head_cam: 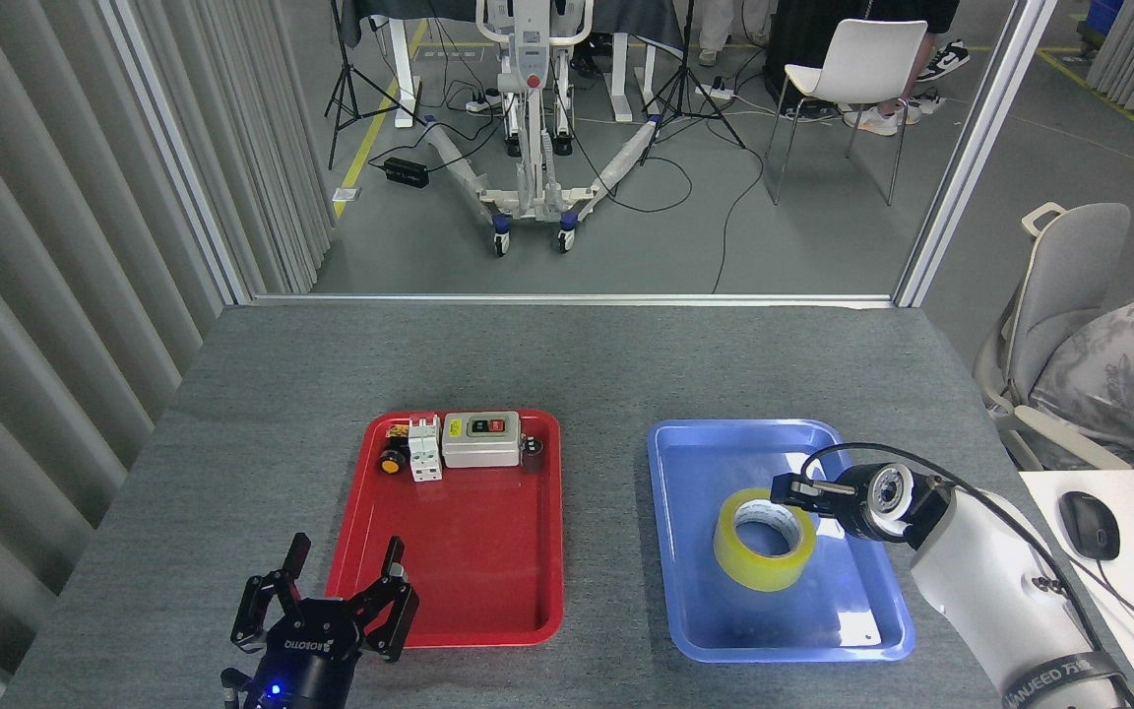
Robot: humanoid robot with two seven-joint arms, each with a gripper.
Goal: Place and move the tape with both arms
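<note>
The tape [762, 542], a yellow translucent roll with a white core, lies flat on the floor of the blue tray [685, 473]. My right gripper [791, 490] reaches in from the right, and its dark fingers sit above the roll's upper right rim. They are open and no longer pinch the rim. My left gripper [339, 576] stands at the table's front left, beside the red tray's near left corner. Its fingers are spread open and hold nothing.
The red tray [459, 561] holds a grey switch box [480, 439], a white breaker [424, 449] and small parts along its far edge. A desk with a mouse [1087, 524] stands at the right. Beyond the table's far edge are chairs, stands and cables.
</note>
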